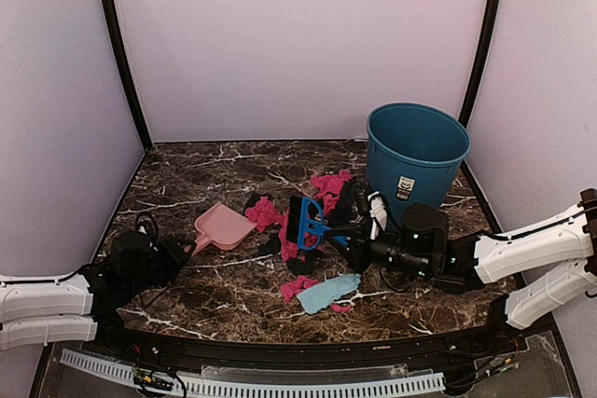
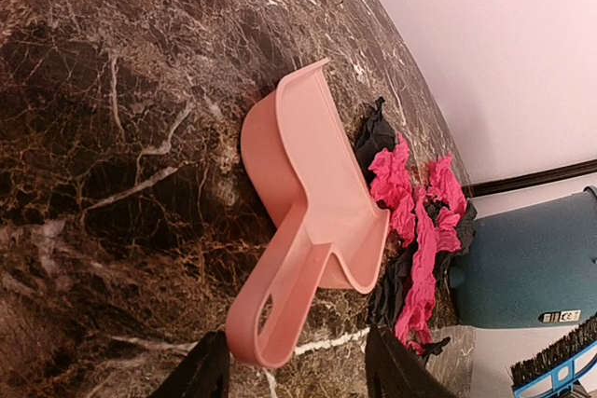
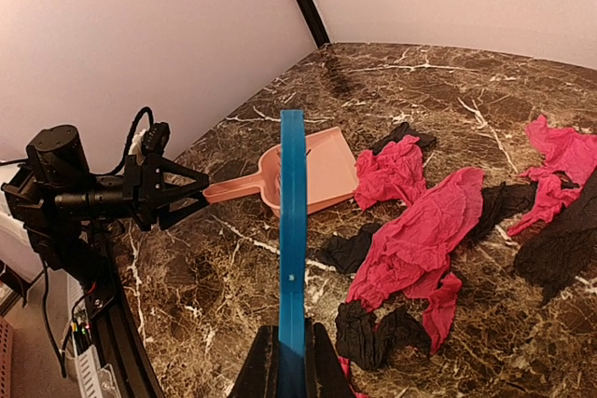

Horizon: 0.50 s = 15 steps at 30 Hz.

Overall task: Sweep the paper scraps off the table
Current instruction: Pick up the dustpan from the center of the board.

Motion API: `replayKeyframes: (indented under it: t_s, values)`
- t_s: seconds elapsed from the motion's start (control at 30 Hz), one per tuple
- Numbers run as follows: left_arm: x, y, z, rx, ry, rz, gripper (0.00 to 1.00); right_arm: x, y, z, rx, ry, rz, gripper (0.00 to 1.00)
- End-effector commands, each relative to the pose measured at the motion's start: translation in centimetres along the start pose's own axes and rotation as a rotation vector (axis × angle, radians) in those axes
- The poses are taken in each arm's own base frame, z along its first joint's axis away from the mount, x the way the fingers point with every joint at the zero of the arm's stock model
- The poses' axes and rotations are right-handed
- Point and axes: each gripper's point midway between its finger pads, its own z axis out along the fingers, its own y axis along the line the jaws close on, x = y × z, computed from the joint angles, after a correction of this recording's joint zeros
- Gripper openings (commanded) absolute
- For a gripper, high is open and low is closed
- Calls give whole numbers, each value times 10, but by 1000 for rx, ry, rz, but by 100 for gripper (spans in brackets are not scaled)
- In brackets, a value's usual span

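Magenta and black paper scraps (image 1: 322,193) lie crumpled in the middle of the dark marble table (image 1: 187,295), with one light blue scrap (image 1: 328,293) nearer the front. They also show in the right wrist view (image 3: 420,240) and the left wrist view (image 2: 420,230). My right gripper (image 3: 291,365) is shut on the blue hand brush (image 3: 292,230), held over the scraps (image 1: 306,221). My left gripper (image 2: 294,370) is open, its fingers on either side of the end of the pink dustpan's handle (image 2: 280,305), not clamped.
The pink dustpan (image 1: 222,227) lies left of the scraps, mouth toward them. A teal bin (image 1: 416,151) stands at the back right, against the scraps. Pale walls enclose the table on three sides.
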Motion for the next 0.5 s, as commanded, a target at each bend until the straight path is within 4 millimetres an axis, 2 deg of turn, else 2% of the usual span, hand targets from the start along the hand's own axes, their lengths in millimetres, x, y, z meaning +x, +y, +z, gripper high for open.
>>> replayKeyframes:
  t_s: [0.0,0.47]
  values:
    - [-6,-4,3,30,-37,-41,50,-4,-3,1,11,-29,-12,0]
    - [-5,-6,13,39,-40,-51,47,-1,-7,2,28,-22,-19,0]
